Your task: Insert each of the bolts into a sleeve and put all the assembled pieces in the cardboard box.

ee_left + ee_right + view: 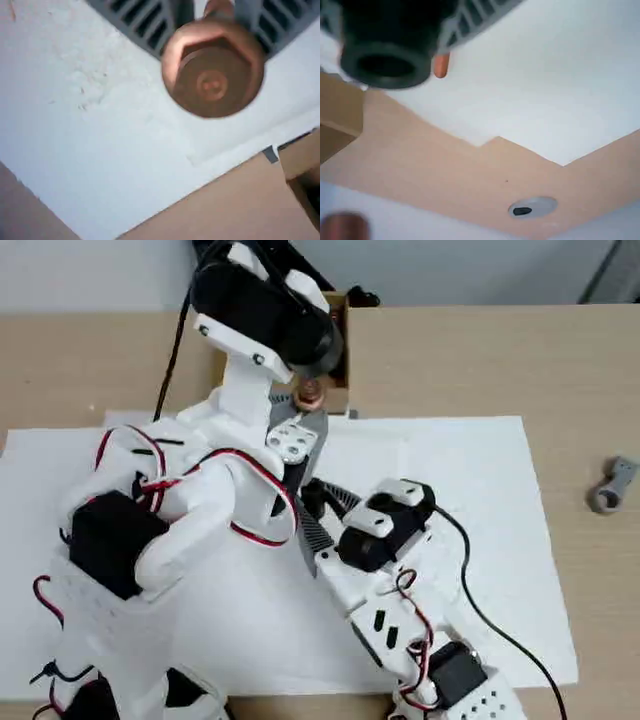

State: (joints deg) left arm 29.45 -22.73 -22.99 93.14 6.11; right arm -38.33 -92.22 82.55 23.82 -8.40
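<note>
L gripper [308, 400] is clamped on a copper bolt [212, 75], whose head faces the wrist cam. The bolt is over the white sheet [480, 470], just beside the near edge of the cardboard box [340, 380]. R gripper [308, 498] sits closer to the arm bases, closed around a black sleeve [385, 62] w/ its open end facing the cam. Bolt and sleeve are apart. A grey part [612, 483] lies on the bare tabletop [590, 370], far right.

More than one bolt [212, 75], one sleeve [385, 57], one cardboard box [337, 398], one grey part [610, 486].
</note>
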